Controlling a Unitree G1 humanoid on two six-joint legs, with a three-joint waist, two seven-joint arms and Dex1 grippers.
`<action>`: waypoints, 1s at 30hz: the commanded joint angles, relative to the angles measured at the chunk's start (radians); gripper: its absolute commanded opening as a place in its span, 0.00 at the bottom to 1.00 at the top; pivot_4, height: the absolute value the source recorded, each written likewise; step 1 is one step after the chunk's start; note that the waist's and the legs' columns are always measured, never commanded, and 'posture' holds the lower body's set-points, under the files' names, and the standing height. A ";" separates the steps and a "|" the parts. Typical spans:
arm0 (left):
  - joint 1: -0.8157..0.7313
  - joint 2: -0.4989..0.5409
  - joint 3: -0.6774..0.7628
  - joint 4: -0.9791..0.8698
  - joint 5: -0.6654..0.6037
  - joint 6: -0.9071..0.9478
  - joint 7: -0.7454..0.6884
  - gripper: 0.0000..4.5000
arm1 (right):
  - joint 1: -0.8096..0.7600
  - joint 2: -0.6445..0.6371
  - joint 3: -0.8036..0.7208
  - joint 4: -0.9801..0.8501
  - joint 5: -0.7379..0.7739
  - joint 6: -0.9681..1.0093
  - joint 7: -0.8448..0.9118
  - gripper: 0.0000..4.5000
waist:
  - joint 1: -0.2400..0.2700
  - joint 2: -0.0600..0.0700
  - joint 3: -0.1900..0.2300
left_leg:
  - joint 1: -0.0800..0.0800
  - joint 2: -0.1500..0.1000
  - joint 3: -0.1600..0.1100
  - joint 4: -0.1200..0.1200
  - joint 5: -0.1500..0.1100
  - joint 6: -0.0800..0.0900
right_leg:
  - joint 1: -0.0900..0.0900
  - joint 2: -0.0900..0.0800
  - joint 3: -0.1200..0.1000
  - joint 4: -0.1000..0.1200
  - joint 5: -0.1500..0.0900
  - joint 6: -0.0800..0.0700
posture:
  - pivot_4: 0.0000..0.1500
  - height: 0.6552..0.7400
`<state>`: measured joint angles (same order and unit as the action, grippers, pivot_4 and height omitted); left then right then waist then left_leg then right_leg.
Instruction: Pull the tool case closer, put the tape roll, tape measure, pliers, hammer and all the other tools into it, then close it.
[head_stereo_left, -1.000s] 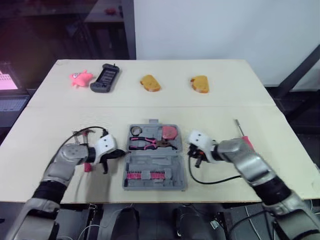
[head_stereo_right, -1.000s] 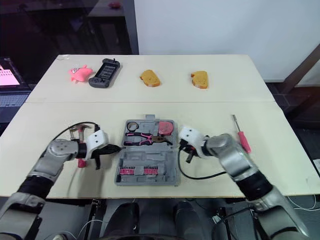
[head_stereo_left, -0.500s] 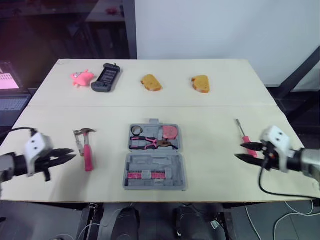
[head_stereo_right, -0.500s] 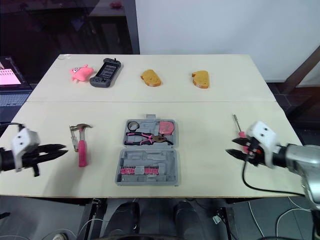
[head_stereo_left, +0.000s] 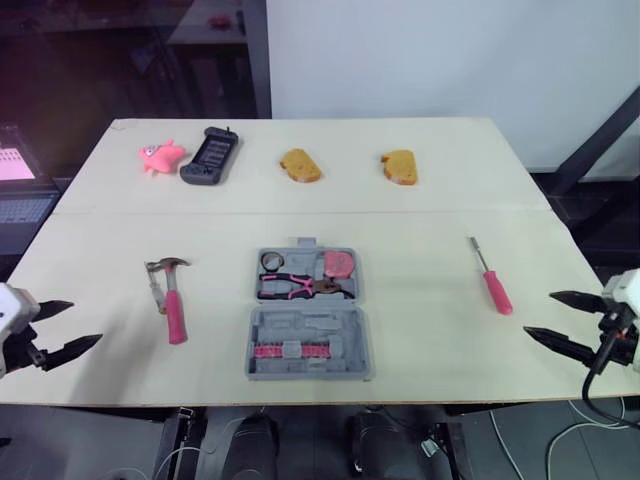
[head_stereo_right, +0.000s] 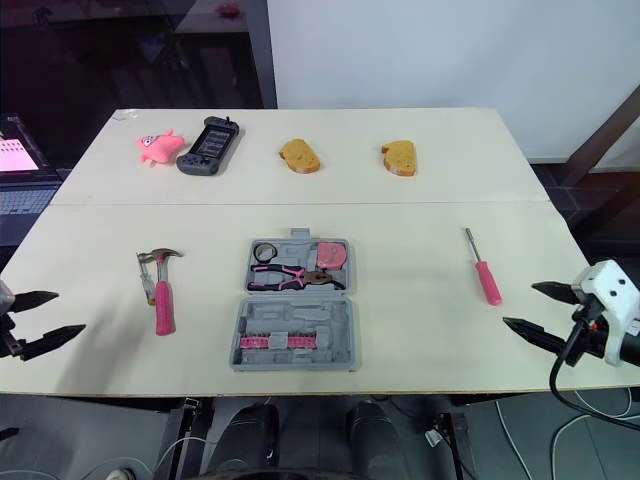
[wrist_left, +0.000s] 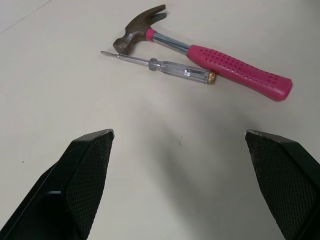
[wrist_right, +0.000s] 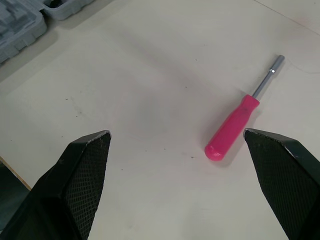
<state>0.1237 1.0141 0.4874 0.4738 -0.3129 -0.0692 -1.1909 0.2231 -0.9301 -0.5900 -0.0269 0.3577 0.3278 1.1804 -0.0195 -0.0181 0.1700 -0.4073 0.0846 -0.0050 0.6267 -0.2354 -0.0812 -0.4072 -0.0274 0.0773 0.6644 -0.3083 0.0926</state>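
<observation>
Fingers (wrist_left: 87, 175) spread wide, empty, on both sides — hammer (head_stereo_left: 175, 315) and clear screwdriver (wrist_left: 170, 67) ahead of our left gripper (head_stereo_left: 86, 320), pink screwdriver (head_stereo_left: 492, 282) ahead of our right gripper (head_stereo_left: 537, 312). Between them the tool case (head_stereo_left: 308, 345) lies open, pliers (head_stereo_left: 300, 287) and tape measure (head_stereo_left: 340, 264) inside — three tools and closing remain.

Grey tool case (head_stereo_left: 310, 328): open, lying flat. Far half holds a black tape roll (head_stereo_left: 272, 262), a pink tape measure (head_stereo_left: 340, 264) and pink-handled pliers (head_stereo_left: 300, 287). Near half carries a row of pink bits (head_stereo_left: 285, 350). Hammer (head_stereo_left: 172, 300), pink grip, lies left of the case and apart from it, head away from the robot. A clear-handled screwdriver (wrist_left: 165, 66) lies just beside its shaft. Pink-handled screwdriver (head_stereo_left: 491, 280) lies well to the right.
</observation>
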 joint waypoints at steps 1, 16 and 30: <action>0.002 -0.010 0.019 -0.018 0.010 -0.004 0.059 0.98 | 0.002 -0.014 -0.015 -0.088 0.031 0.031 -0.024 1.00 | 0.000 0.000 0.000 | 0.000 0.000 0.000 0.000 0.000 0.000 | 0.000 0.000 0.000 0.000 0.000 0.000 | 1.00 1.00; -0.185 -0.430 0.037 -0.609 -0.117 0.870 0.896 0.98 | -0.264 0.154 0.292 -0.579 0.338 0.440 -0.369 1.00 | 0.012 -0.006 -0.001 | -0.001 -0.001 -0.003 0.003 0.000 0.000 | 0.002 0.001 0.000 0.001 0.003 0.005 | 1.00 1.00; -0.368 -0.507 -0.080 -0.497 0.040 0.973 1.128 0.98 | -0.233 0.168 0.361 -0.607 0.334 0.437 -0.443 1.00 | 0.005 -0.006 -0.001 | -0.001 -0.001 -0.005 0.004 0.000 0.000 | 0.003 0.002 0.000 0.001 0.004 0.006 | 1.00 1.00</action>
<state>-0.2219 0.4971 0.3988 -0.0301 -0.2900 0.9246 -0.0758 -0.0090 -0.7622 -0.2204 -0.5974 0.6818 0.7737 0.7469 -0.0141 -0.0245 0.1690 -0.4081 0.0832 -0.0101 0.6305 -0.2353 -0.0812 -0.4039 -0.0251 0.0776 0.6655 -0.3048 0.0990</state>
